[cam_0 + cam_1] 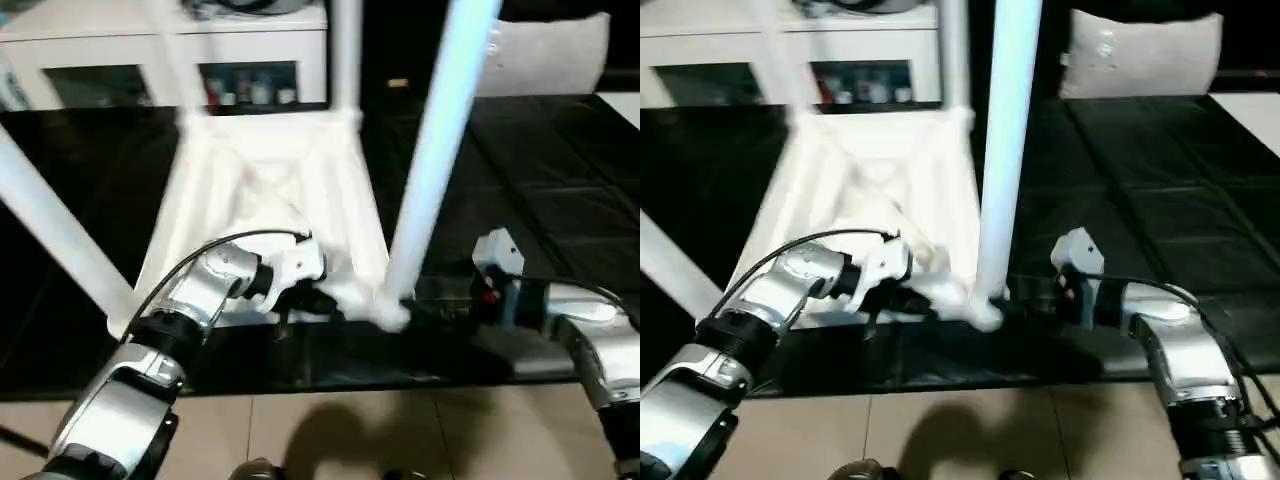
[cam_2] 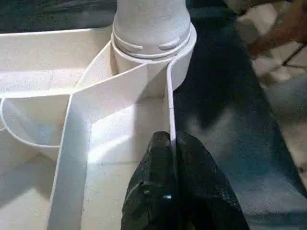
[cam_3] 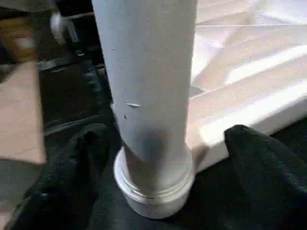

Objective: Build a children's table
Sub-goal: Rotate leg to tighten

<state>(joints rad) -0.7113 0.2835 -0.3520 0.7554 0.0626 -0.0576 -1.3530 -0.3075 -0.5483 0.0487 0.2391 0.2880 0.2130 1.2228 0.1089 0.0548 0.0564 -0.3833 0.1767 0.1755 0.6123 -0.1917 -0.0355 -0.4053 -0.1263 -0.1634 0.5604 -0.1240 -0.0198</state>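
In the left eye view, the tabletop [image 1: 270, 190] lies inverted at centre with legs [image 1: 440, 150] seated. In the left wrist view, the left gripper [image 2: 171, 143] is clenched on its rim. In the right wrist view, the right gripper [image 3: 158, 143] stands released, straddling a leg; verify seating next.

Black quilted mat [image 1: 560, 200] covers the worktable; the upturned children's table [image 1: 270, 190] lies on it, legs up.
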